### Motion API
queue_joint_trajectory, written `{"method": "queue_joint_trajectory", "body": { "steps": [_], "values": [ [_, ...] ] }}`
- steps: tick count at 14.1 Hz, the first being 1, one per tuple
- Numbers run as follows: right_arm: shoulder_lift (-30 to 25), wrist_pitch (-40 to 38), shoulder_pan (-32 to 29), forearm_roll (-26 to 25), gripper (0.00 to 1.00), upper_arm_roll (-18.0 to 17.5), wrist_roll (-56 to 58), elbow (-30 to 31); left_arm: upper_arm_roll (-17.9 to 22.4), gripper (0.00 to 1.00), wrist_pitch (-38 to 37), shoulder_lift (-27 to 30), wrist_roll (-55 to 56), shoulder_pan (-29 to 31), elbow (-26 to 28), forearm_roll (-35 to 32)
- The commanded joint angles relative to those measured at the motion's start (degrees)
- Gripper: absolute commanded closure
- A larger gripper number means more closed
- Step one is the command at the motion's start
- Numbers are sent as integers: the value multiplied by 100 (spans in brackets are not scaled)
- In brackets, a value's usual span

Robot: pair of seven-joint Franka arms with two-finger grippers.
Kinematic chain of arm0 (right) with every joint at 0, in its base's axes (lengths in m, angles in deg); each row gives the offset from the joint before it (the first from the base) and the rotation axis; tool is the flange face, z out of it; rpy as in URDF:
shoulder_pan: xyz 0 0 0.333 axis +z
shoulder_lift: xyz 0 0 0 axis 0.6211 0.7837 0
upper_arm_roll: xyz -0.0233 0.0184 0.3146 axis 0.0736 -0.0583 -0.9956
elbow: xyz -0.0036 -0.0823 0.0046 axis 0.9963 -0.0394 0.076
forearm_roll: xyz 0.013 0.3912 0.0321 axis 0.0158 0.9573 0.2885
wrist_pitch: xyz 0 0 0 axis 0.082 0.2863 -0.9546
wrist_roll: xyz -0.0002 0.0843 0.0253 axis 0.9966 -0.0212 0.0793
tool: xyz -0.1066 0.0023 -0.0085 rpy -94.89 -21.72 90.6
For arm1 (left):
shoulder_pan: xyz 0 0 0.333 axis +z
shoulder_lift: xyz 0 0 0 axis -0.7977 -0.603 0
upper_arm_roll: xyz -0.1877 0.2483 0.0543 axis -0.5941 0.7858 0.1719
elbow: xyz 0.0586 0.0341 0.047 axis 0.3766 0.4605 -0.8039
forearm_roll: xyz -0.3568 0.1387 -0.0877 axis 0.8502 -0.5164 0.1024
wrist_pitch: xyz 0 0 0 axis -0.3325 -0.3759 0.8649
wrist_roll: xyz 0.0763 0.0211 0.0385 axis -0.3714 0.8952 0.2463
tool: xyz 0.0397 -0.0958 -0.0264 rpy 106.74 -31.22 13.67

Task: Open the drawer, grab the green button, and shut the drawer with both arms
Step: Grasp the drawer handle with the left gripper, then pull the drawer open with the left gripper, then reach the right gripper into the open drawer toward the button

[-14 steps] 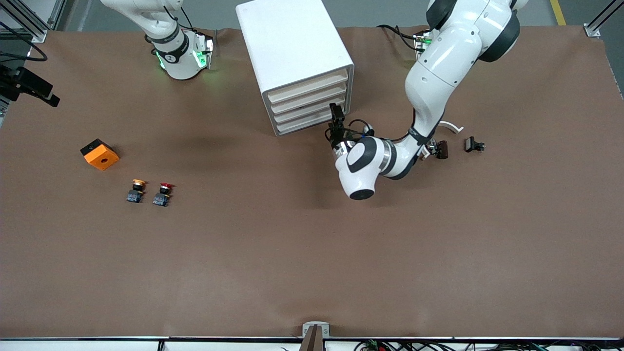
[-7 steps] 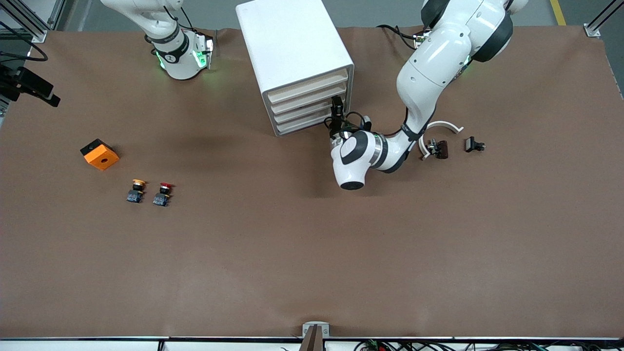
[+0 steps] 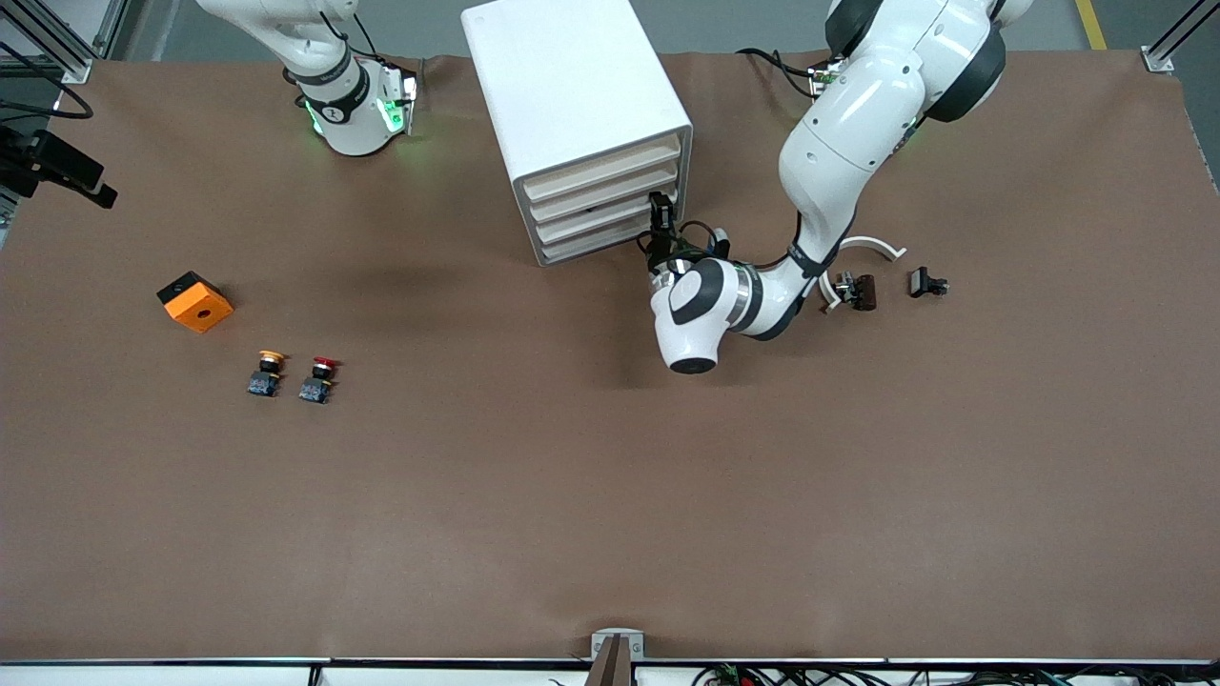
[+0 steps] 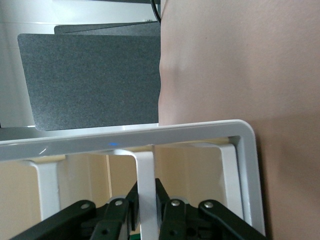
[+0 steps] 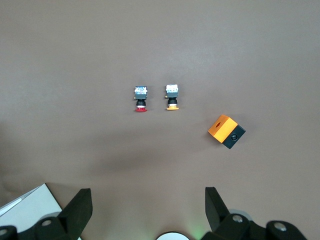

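Left gripper (image 3: 660, 211) jaws closed on a lower drawer (image 3: 596, 222) front edge, right gripper (image 5: 147, 210) jaws open, waiting

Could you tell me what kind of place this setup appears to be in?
Probably a robotics lab: a brown-covered table with aluminium framing at its corners, a white drawer cabinet, and small push buttons laid out as test pieces.

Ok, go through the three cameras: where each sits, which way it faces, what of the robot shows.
Front view: high across the table, facing both bases; shows the cabinet and left gripper at the drawer fronts.
Left wrist view: on the left arm, facing the cabinet; its fingers straddle a white upright.
Right wrist view: high, looking down; open right gripper.
Shared by front and right wrist: orange box.
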Motion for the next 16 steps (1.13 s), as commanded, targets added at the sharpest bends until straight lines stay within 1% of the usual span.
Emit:
{"method": "queue_joint_trajectory", "body": {
  "steps": [1,3,4,6,8,10,11,12,13,16],
  "values": [
    [52,-25,-4,-37,0,-12,41,-22,29,90,-102,43,-87,273,-262,108],
    [175,-25,-5,-81,0,-12,50,-66,38,89,-84,25,-61,466,-324,99],
    [193,-16,-4,-81,0,-12,50,-93,64,89,-84,16,-69,528,-473,90],
    [281,54,-4,-81,0,-12,41,-101,292,89,-75,16,-78,537,-772,90],
    [544,37,4,-81,0,-12,41,-268,486,87,-49,16,-69,555,-965,108],
    [694,45,4,-81,0,-12,41,-356,504,86,-31,25,-78,677,-1202,108],
    [929,63,-4,-81,0,-12,41,-356,504,86,-40,34,-87,678,-1325,108],
    [1323,-16,-22,-72,0,-12,50,-417,521,84,-40,34,-78,721,-1449,108],
    [1406,-16,-5,-90,0,-21,93,-479,513,82,-31,34,-69,800,-1485,108],
    [1406,-34,57,-11,0,-29,24,-488,513,82,-14,34,-87,836,-1485,248]
  ]
}}
